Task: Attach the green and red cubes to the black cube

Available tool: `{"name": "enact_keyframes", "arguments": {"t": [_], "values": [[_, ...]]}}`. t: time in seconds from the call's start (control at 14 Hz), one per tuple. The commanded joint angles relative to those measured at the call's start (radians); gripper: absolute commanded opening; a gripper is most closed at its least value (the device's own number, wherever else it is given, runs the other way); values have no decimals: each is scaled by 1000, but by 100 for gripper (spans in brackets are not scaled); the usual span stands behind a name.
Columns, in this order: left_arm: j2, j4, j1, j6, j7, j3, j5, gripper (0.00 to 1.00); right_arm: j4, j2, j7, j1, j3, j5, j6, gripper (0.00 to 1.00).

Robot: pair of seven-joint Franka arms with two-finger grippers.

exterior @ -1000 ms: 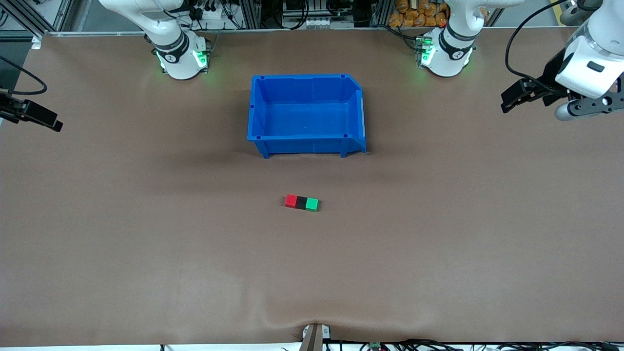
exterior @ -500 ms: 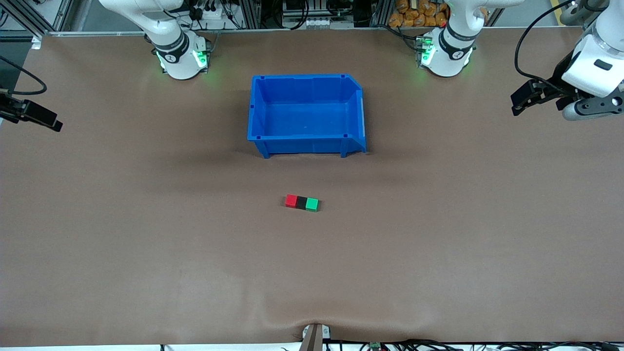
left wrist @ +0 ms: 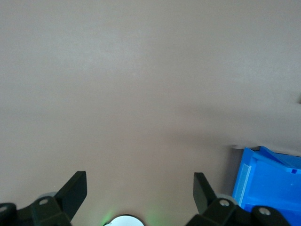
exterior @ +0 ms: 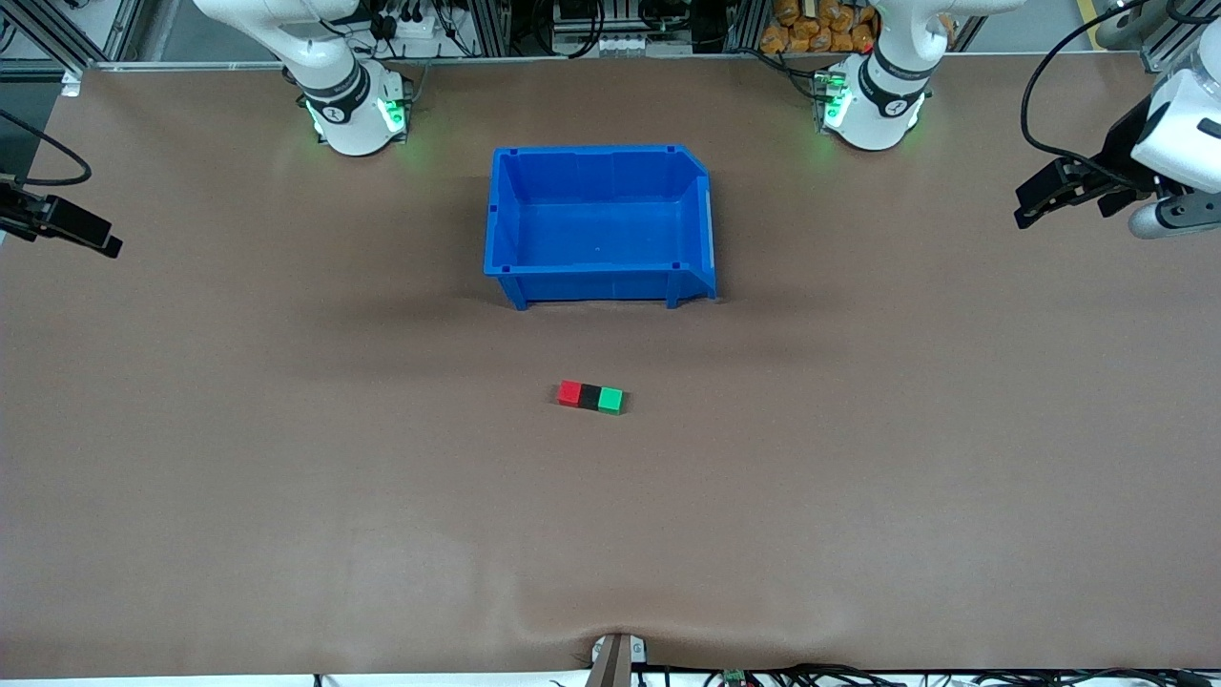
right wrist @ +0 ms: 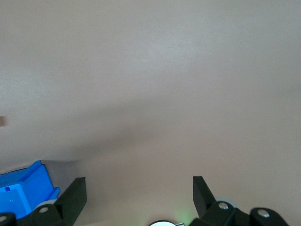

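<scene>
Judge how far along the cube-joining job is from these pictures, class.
Done, it seems: the red cube, black cube and green cube sit in one touching row, nearer the camera than the blue bin. In hand: nothing; the left gripper and right gripper hang open at the table's ends. Apparently nothing left.
</scene>
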Motion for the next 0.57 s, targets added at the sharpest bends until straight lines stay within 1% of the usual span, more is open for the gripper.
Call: {"name": "enact_keyframes", "arguments": {"t": [0.0, 0.29, 0.5], "values": [[1, 14, -1, 7, 26, 1, -12, 100, 10, 3, 3, -10, 6, -7, -4, 100], [21, 49, -13, -1, 28, -3, -3, 100, 10, 2, 2, -11, 6, -8, -6, 100], [22, 49, -14, -1, 26, -5, -3, 100, 10, 2, 3, -16, 6, -7, -6, 100]]}}
